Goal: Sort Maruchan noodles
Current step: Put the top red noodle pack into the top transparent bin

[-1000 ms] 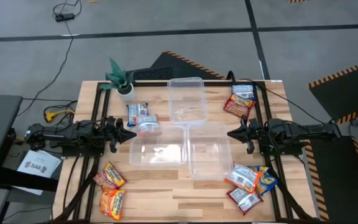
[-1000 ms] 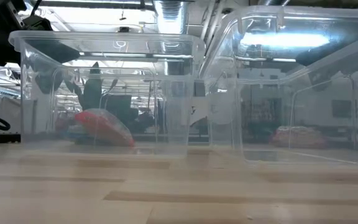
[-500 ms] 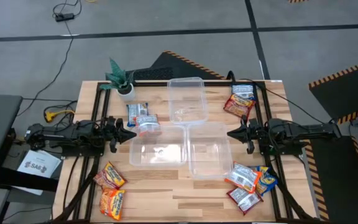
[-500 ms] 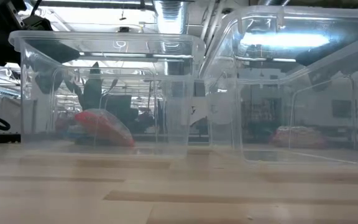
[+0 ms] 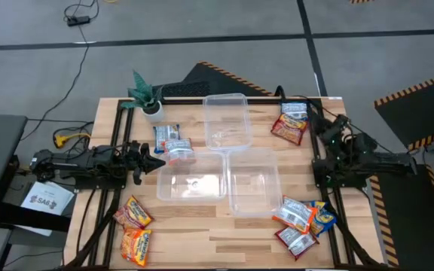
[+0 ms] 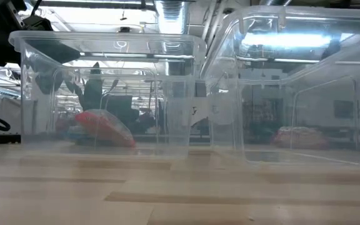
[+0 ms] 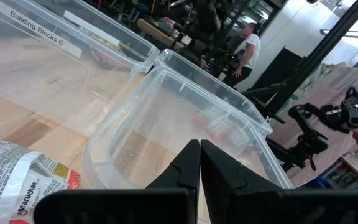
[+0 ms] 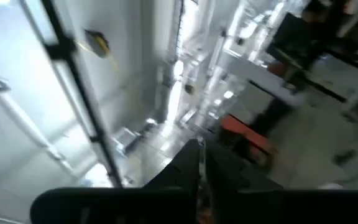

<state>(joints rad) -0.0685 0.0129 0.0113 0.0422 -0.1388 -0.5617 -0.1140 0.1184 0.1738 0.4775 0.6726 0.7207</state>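
Observation:
Maruchan noodle packets lie flat in several groups on the table. Two blue-white ones (image 5: pixel 172 141) are far left, with one (image 7: pixel 17 180) just beside my left gripper. Two orange-red ones (image 5: pixel 135 228) are near left, one more (image 5: pixel 291 120) far right by a blue-white one, and a mixed cluster (image 5: pixel 303 222) near right. My left gripper (image 5: pixel 155 160) hovers shut beside the blue-white pair, pointing at the bins, and its shut fingertips (image 7: pixel 199 155) face a clear bin. My right gripper (image 5: pixel 327 128) is slightly open, raised near the far-right packets and tipped up toward the room.
Three clear plastic bins stand mid-table: one far (image 5: pixel 227 120), one left (image 5: pixel 192 181), one right (image 5: pixel 253 181). A small potted plant (image 5: pixel 148 98) sits at the far left corner. In the low view the bins (image 6: pixel 105 94) fill the foreground. A person (image 7: pixel 248 43) stands beyond the table.
My right arm has risen from its level pose beside the right bin and swung toward the table's far edge. Its gripper has tipped upward and stayed slightly open. The packets and bins have kept their places.

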